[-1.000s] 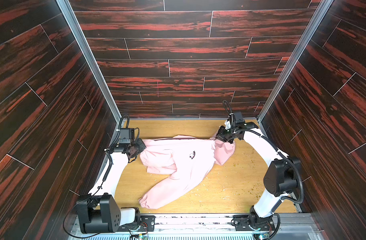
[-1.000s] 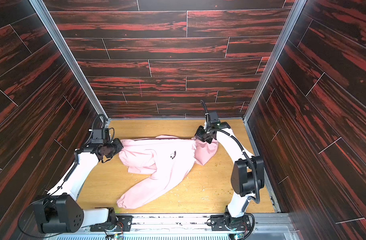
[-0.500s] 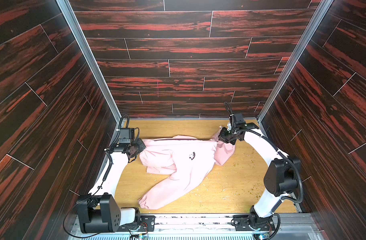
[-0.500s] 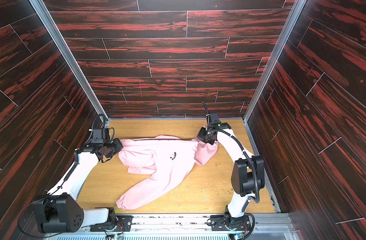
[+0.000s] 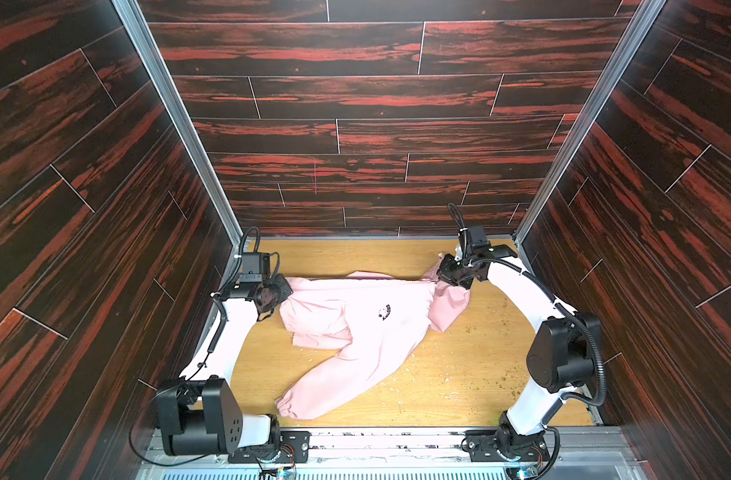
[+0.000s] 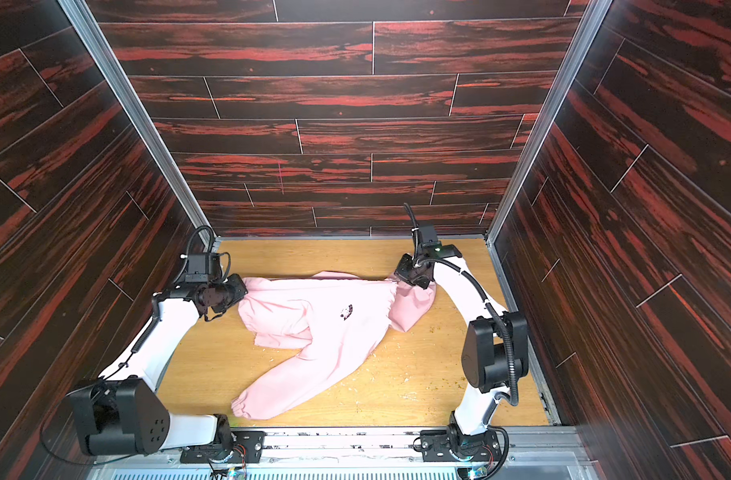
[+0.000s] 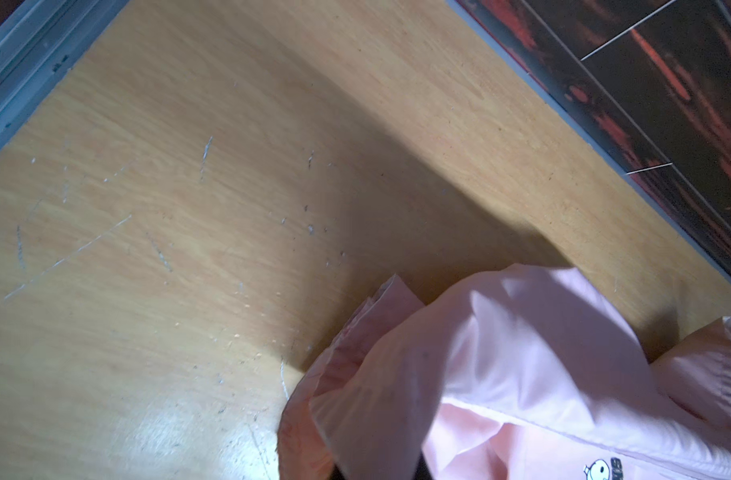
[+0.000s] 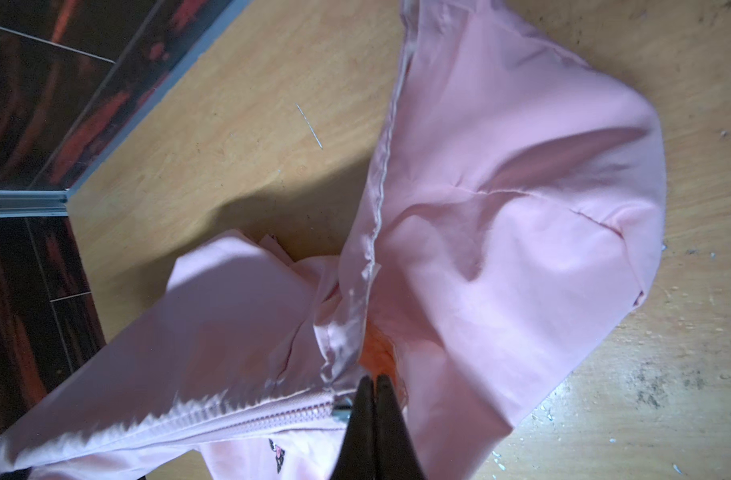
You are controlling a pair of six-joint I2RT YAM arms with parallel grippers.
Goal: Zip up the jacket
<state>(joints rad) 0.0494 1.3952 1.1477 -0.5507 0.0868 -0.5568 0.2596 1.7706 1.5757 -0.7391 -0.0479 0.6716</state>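
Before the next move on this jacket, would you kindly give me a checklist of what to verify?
1. Right claw shut on the zipper slider: ok.
2. Left claw shut on the jacket at its hem end: ok.
3. Zipper teeth meshed behind the slider: ok.
4. Fabric stretched straight between the claws: ok.
5. Slider fully at the base of the hood, no teeth left: cannot tell, fabric bunches there.
6. Loose sleeve clear of the zipper line: ok.
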